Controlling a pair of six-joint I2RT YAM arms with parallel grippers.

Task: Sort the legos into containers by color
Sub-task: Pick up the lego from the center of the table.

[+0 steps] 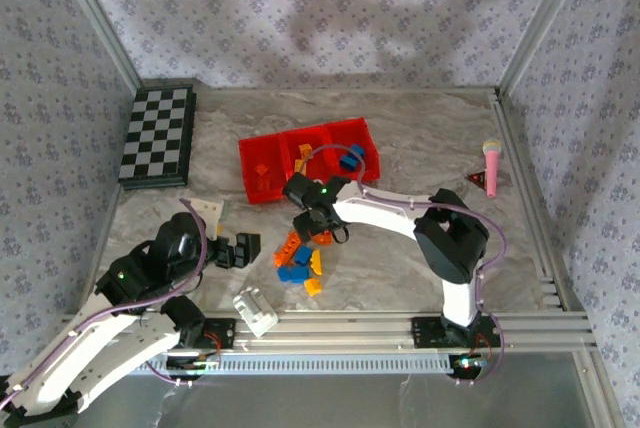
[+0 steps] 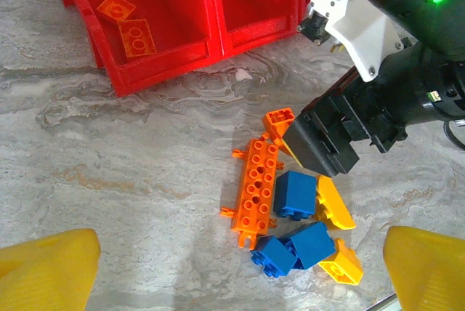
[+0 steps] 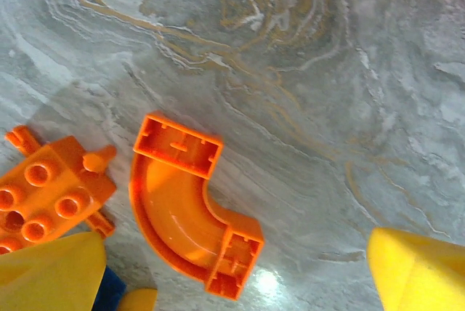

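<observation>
Curved orange lego [image 3: 190,209]: lies on marbled table [image 3: 327,71] at 12 o'clock edge of lego pile [image 2: 290,213], between wide-open jaws of right gripper [image 3: 232,273], long axis 11-to-5. Farther off, at pile's 9 o'clock: left gripper [image 2: 236,271], likewise open.

text — none legible | legos [image 2: 258,191], containers [image 2: 166,64] — no readable marks or numbers

By my count: three red bins [image 2: 167,67], about seven loose legos [image 2: 254,187], one checkered board [image 1: 157,136], one pink microphone [image 1: 492,163], one white block [image 1: 256,311].
</observation>
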